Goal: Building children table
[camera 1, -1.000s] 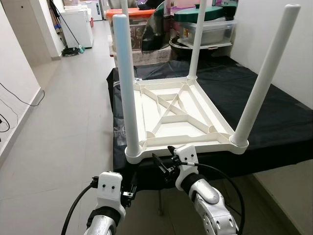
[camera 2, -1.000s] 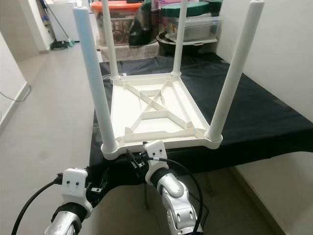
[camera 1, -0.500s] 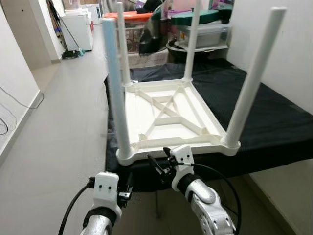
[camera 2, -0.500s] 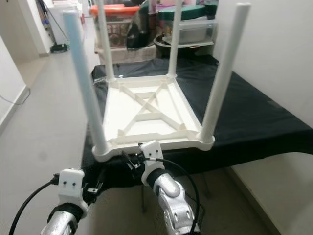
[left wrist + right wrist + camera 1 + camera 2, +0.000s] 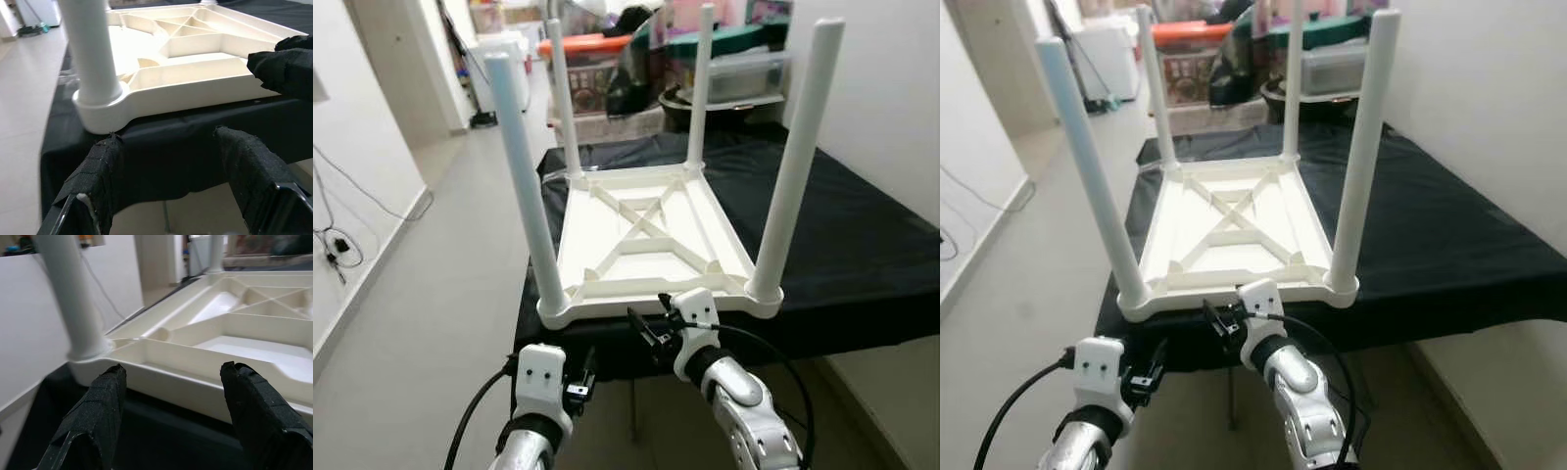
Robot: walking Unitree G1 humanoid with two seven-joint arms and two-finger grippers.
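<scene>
The white plastic children's table (image 5: 651,235) lies upside down on the black-draped surface (image 5: 862,245), its ribbed underside facing up with a cross brace in the middle; four white round legs stand upright from its corners, the near-left leg (image 5: 526,191) and the near-right leg (image 5: 797,162) closest to the robot, the two far legs (image 5: 698,88) at the back edge; the table's near edge sits close to the near edge of the surface, and its left side runs along the surface's left edge.

The right hand (image 5: 651,331) hangs just in front of the table's near rim, about midway between the two near legs, its two black fingers (image 5: 249,406) held apart with nothing between them, the rim lying just beyond the tips; the left hand (image 5: 582,377) is lower and nearer the robot, below the near-left corner and in front of the hanging black cloth, its fingers (image 5: 100,169) likewise spread and empty, pointing toward the corner socket where the near-left leg stands.

Behind the surface, plastic storage bins (image 5: 744,69) and a dark bag (image 5: 631,83) are stacked; a pale tiled floor (image 5: 440,284) runs down a corridor on the left, with a cable (image 5: 337,240) trailing along the white wall.
</scene>
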